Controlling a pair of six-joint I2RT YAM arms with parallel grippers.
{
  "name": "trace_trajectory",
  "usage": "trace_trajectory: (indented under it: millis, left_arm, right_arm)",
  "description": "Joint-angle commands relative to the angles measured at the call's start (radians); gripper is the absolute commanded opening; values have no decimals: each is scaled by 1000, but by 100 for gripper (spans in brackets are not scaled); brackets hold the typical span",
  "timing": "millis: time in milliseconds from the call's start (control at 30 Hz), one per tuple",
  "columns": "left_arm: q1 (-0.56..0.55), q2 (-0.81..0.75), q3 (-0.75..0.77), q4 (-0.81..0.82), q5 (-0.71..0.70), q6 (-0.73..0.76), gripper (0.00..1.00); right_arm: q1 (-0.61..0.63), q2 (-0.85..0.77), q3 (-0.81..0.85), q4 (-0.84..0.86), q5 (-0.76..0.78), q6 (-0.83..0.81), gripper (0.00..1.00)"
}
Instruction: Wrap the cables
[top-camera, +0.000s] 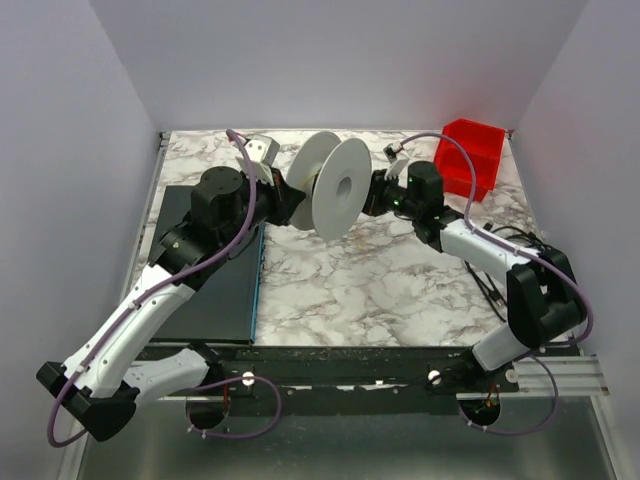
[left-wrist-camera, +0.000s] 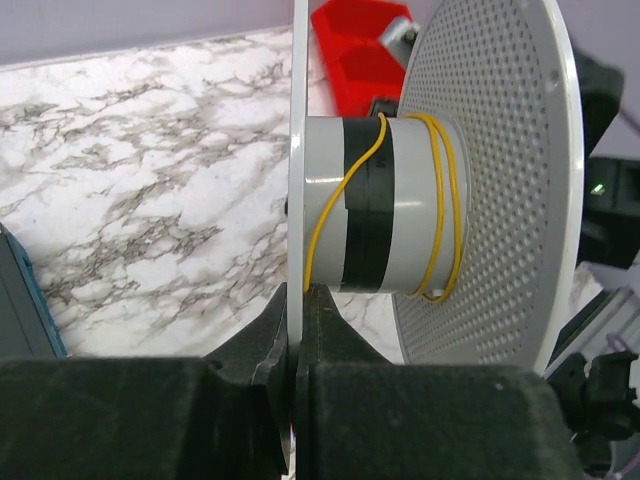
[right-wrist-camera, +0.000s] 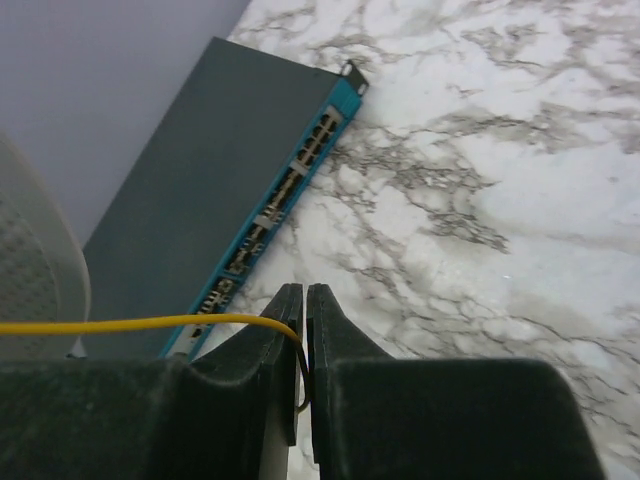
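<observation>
Left hand (left-wrist-camera: 297, 300) is clamped tight on the rim of one flange of the white spool (left-wrist-camera: 490, 150), jaws squeezed right onto the thin edge. Right hand (right-wrist-camera: 304, 300) is nearly closed too, pinching the yellow cable (right-wrist-camera: 130, 324) between its tips, and the strand runs off taut toward the spool's perforated flange at the left of that view.

Count-wise: two hands, one spool with two flanges, and one cable that I can make out. It makes about three loose loops around the grey and black hub, and one of them crosses it at a slant.

One dark switch box (top-camera: 215, 290) with a teal port strip lies along the left side of the table (top-camera: 360, 290), partly under the left arm. One red bin (top-camera: 470, 155) sits in the back right corner, just behind the right arm.

Spool sits between the two hands toward the back middle. Whether it touches the marble, I can't tell. In front of it the marble is bare up to the near edge. Plain walls close in the left, back and right sides.
</observation>
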Motion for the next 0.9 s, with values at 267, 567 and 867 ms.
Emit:
trace_trajectory:
  millis: [267, 567, 867]
  left_arm:
    - [3, -31, 33, 180, -221, -193, 0]
    - [3, 51, 129, 76, -449, -213, 0]
    - [9, 166, 233, -46, -679, -196, 0]
  right_arm:
    - [72, 114, -148, 527, -250, 338, 14]
    - [171, 147, -175, 595, -267, 389, 14]
    - [246, 56, -198, 379, -161, 274, 12]
